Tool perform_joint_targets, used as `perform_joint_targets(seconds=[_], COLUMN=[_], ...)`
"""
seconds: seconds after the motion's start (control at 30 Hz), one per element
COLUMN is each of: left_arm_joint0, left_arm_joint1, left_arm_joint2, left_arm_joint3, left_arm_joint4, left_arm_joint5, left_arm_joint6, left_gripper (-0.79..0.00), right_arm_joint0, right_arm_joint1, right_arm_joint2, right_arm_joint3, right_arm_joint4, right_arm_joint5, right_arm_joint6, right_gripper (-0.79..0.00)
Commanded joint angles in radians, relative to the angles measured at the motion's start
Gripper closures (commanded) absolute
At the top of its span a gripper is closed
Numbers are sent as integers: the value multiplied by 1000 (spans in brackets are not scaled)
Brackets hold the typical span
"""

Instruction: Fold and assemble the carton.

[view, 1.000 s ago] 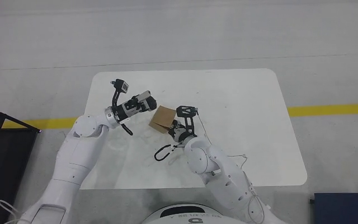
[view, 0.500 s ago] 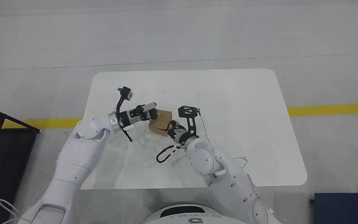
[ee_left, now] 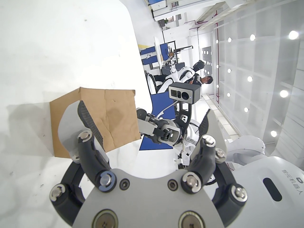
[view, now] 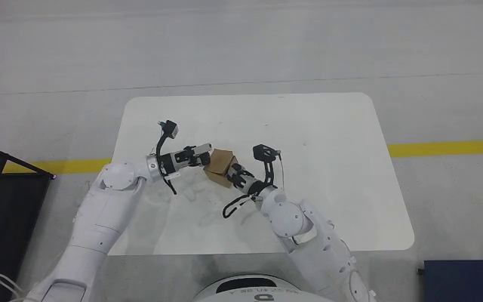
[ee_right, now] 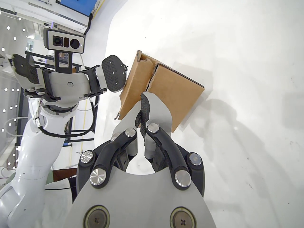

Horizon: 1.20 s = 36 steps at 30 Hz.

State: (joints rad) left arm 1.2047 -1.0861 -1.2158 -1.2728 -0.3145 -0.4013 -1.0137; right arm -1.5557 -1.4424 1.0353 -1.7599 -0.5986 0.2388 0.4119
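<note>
White worktop (view: 324,151) holds a brown carton (view: 220,166). I see my right tool (ee_right: 143,100) clamped on its edge. My left tool (view: 201,156), spread apart, touches its side.

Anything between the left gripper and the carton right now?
Nothing visible. The left gripper, jaws open, has one pad right at the side of the carton; the right gripper pinches the opposite edge.

Right tool (ee_right: 140,106) clamping carton (ee_right: 177,93), white table (ee_right: 237,48)
</note>
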Motion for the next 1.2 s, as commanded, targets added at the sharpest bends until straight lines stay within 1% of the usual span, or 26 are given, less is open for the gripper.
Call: perform_joint_targets(seconds=[0.0,0.37,0.4,0.47,0.5,0.6,0.63,0.67,0.8,0.9,1.07,1.17], left_arm_joint0=[3,12,11,10,9,6,5,4,-3,-9,-20,-25], left_arm_joint1=[1,6,6,6,6,6,6,6,6,6,5,5], left_arm_joint2=[-1,0,1,3,4,8,9,10,15,18,24,27], left_arm_joint3=[-2,-17,-18,-18,-17,-17,-16,-16,-11,-6,2,7], left_arm_joint4=[9,25,26,28,29,34,35,35,37,36,33,32], left_arm_joint5=[2,11,11,11,14,17,17,18,20,20,23,24], left_arm_joint6=[0,5,5,5,5,5,4,4,3,3,-1,-5], left_gripper=[-785,-785,-785,-785,-785,-785,-785,-785,-785,-785,-785,-785], right_arm_joint0=[-4,-15,-16,-21,-24,-35,-38,-41,-43,-34,9,29], right_arm_joint1=[1,9,10,13,14,19,20,21,23,23,22,22], right_arm_joint2=[3,24,25,25,25,16,11,8,-6,-15,-23,-31], right_arm_joint3=[2,23,22,14,7,-16,-25,-33,-50,-48,-19,-12], right_arm_joint4=[14,84,78,51,31,-49,-71,-86,-142,-167,-193,-230], right_arm_joint5=[-10,-55,-53,-47,-41,-10,2,13,49,61,59,67], right_arm_joint6=[-1,-7,-12,-24,-33,-56,-59,-62,-68,-67,-60,-57], right_gripper=[0,0,-58,-249,-271,-385,-480,-502,-542,-539,-505,-465])
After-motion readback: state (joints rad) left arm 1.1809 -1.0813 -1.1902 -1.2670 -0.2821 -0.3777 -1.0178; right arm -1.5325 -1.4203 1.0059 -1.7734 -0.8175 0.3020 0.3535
